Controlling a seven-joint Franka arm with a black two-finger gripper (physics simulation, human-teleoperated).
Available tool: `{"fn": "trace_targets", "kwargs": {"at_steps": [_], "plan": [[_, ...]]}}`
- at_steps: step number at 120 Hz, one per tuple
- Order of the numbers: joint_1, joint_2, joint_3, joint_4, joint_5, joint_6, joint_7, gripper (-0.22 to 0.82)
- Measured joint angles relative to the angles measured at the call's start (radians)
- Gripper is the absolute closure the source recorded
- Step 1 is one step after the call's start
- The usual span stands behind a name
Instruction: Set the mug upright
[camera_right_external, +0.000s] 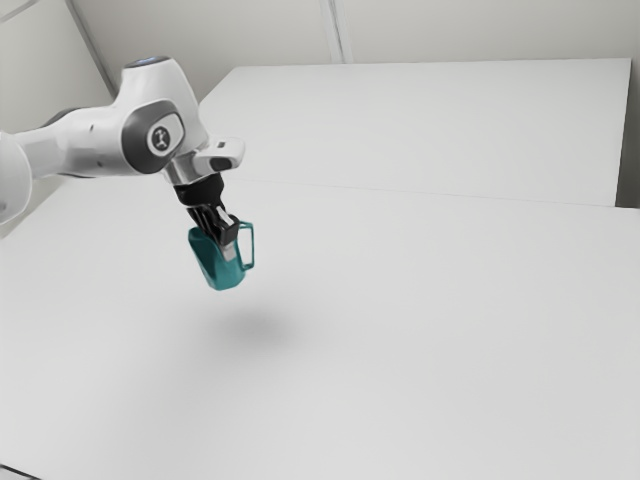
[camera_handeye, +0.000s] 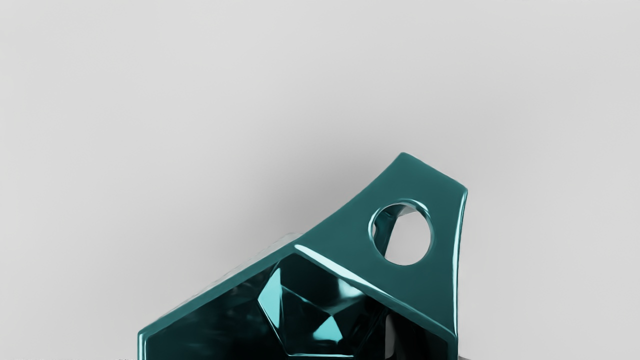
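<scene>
1. The black two-finger gripper has its 2 fingers clamped on the wall of the teal faceted mug.
2. The mug hangs above the white table, mouth upward, its handle toward the exterior view's right.

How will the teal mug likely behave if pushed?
The mug looks stiff, with crisp-edged, faceted walls. Its glossy surface may be slippery. Flat sides should resist rolling, and the handle jutting from one side may snag or turn it.
</scene>
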Motion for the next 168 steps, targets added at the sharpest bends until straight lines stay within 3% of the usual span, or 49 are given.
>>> {"fn": "trace_targets", "kwargs": {"at_steps": [100, 168], "plan": [[-0.016, 0.136, -0.003, -0.012, 0.094, 0.217, -0.236, 0.79], [-0.016, 0.210, -0.003, -0.012, 0.095, 0.265, -0.289, 0.79]]}}
